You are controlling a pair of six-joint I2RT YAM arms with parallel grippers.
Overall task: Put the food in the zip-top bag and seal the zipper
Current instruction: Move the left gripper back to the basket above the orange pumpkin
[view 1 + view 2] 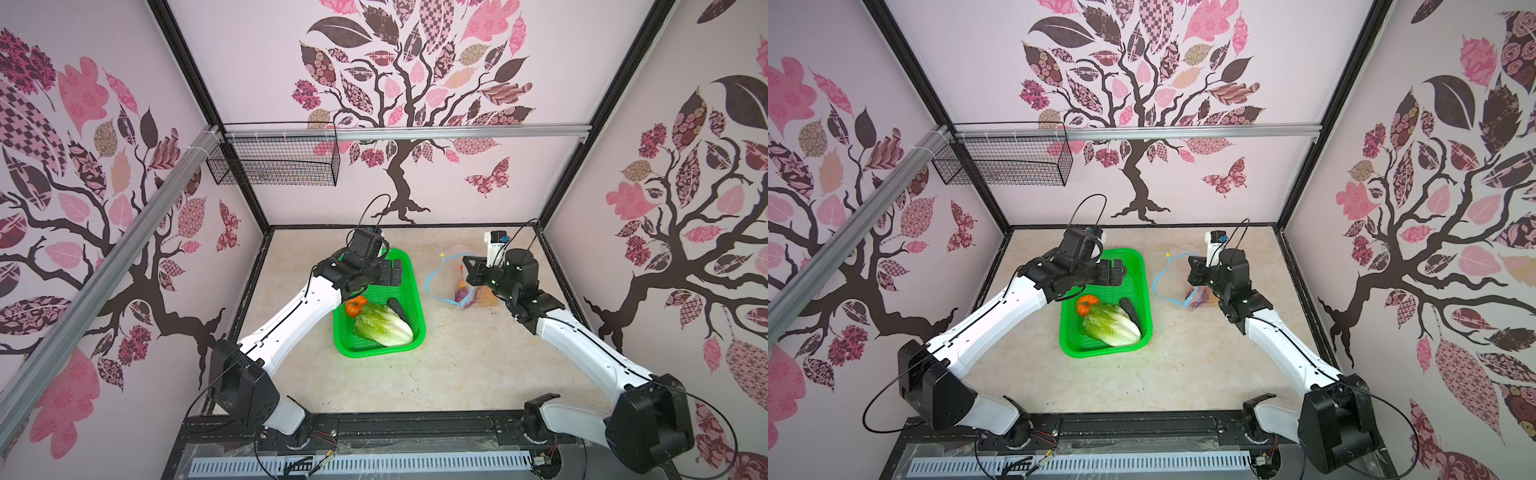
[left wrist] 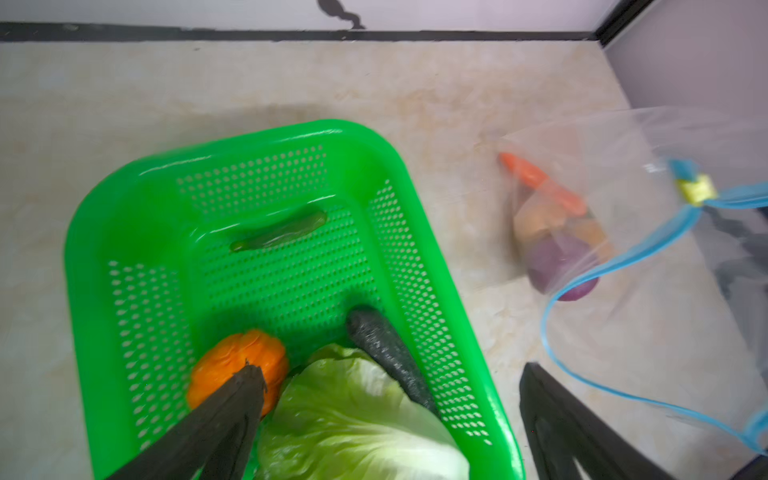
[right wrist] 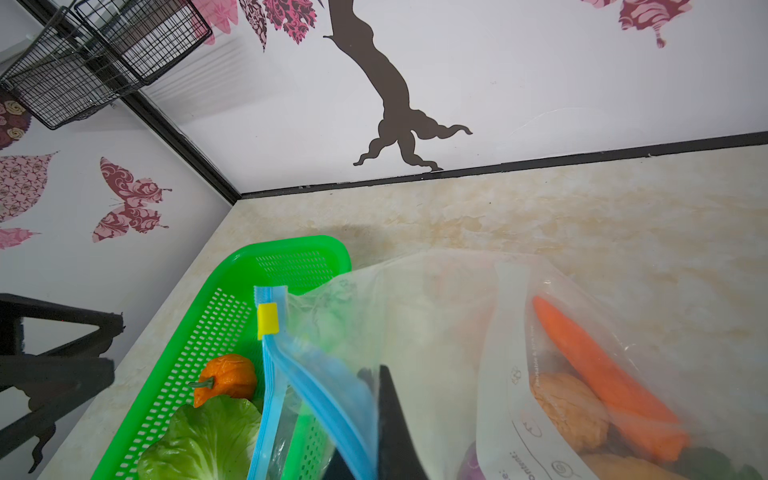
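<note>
The green basket (image 1: 419, 291) (image 2: 232, 141) holds the food: a cabbage (image 1: 384, 326) (image 2: 349, 415), a pumpkin (image 1: 355, 306) (image 2: 237, 357), a dark piece (image 1: 398, 309) (image 2: 386, 353) and a green pod (image 2: 278, 235). My left gripper (image 1: 392, 272) (image 2: 388, 370) hangs open over the basket's far half, holding nothing. To its right stands the zip-top bag (image 2: 644, 249) (image 3: 436, 311), its mouth gaping toward the basket. Inside lie a carrot (image 3: 598, 374), a potato (image 3: 569, 411) and a purple onion (image 2: 561, 262). My right gripper (image 1: 469, 266) (image 3: 380, 374) is shut on the bag's mouth edge beside the blue zipper (image 1: 428, 282) (image 3: 270, 395) with its yellow tab (image 3: 267, 320).
A black wire basket (image 1: 274, 160) hangs on the back wall, high at the left. Walls close the table on three sides. Bare marbled tabletop (image 1: 457, 365) lies in front of the green basket and the bag.
</note>
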